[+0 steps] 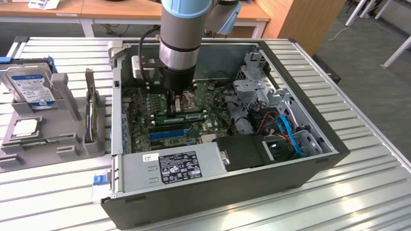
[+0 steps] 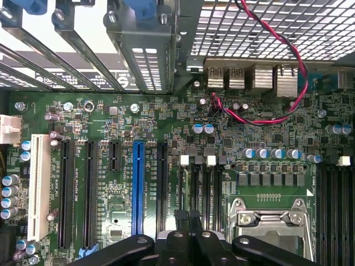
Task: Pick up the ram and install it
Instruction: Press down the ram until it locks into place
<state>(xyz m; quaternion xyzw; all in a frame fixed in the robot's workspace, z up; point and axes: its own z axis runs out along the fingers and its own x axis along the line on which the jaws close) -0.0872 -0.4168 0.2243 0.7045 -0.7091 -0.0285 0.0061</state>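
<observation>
Fingers of the gripper (image 1: 171,107) are pressing together on the top edge of the ram (image 1: 180,116), inside the open computer case (image 1: 321,144).

You are looking at the arm reaching straight down over the motherboard (image 2: 111,127); the ram is standing on edge at the fingertips, lying along the memory slots, at about 9 o'clock from the processor socket (image 2: 270,224) in the wrist view. Whether it is fully seated cannot be told. Judging by its look, the green stick is light, thin and stiff, yet fragile: it would be bending or cracking under uneven force. Gripping the bare long edges near the middle, clear of chips and contacts, seems safest. A hard drive (image 1: 31,89) is resting in a grey holder outside the case, at 9 o'clock.
</observation>
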